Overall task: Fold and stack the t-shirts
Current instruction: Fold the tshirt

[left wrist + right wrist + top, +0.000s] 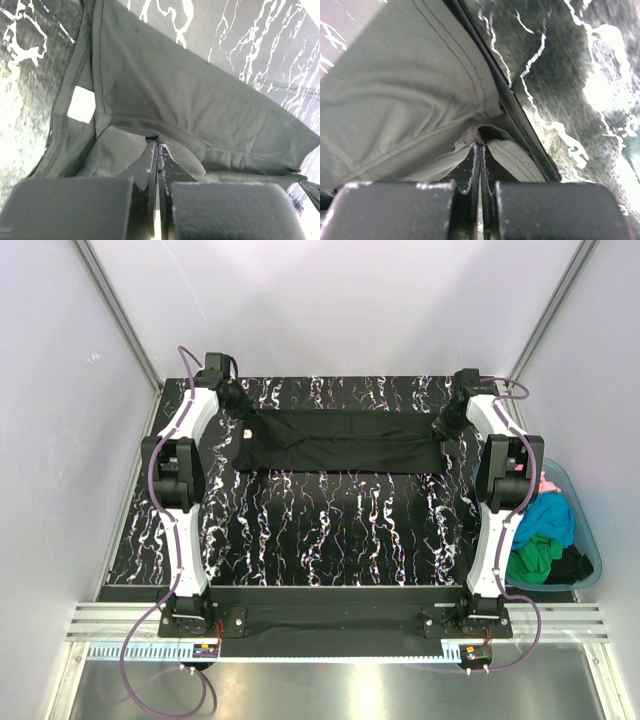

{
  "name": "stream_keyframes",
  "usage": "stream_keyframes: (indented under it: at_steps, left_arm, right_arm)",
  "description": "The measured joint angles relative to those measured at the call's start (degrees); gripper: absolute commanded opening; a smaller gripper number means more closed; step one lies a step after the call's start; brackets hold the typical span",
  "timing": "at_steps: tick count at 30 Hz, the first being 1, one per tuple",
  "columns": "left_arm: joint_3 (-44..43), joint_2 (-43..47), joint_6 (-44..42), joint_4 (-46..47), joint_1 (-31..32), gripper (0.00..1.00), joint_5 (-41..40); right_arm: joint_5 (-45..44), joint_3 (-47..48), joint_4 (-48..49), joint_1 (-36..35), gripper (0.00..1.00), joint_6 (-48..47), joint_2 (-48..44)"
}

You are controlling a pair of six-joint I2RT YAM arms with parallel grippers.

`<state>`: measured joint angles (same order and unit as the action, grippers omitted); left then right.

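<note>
The large black t-shirt (pixel 340 440) lies folded in a long band across the far part of the black marbled table (pixel 330 530). My left gripper (pixel 243 402) is shut on its left end; in the left wrist view the fingertips (pixel 157 142) pinch a fold of the cloth (pixel 190 100), with a white label (pixel 81 104) beside. My right gripper (pixel 447 422) is shut on its right end; in the right wrist view the tips (pixel 480 144) pinch a hemmed edge of the shirt (pixel 400 110). Pink, turquoise-blue (pixel 548 515) and green (pixel 533 558) t-shirts lie in a pile at the right.
A translucent teal plastic tub (pixel 592 560) stands off the table's right edge and holds the coloured shirts. White walls enclose the table on the left, back and right. The arm bases stand at the near edge.
</note>
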<state>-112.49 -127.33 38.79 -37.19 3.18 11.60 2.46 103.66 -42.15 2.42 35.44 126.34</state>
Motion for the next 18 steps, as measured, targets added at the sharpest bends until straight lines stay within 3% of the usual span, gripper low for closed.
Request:
stream_keyframes:
  at_steps: [16,17,18]
  left_arm:
    - [-3.0,-5.4,0.9,1.3,-0.8,0.01,0.3]
    - [-3.0,-5.6,0.9,1.5,-0.8,0.14,0.6]
    - [-3.0,-5.7,0.7,1.6,-0.8,0.24,0.8]
  right_arm:
    - [-1.5,4.0,-1.2,0.2,0.00,1.0,4.4]
    - [-1.5,4.0,-1.2,0.2,0.04,1.0,4.4]
    - [-1.5,4.1,-1.3,0.3,0.19,1.1,4.4]
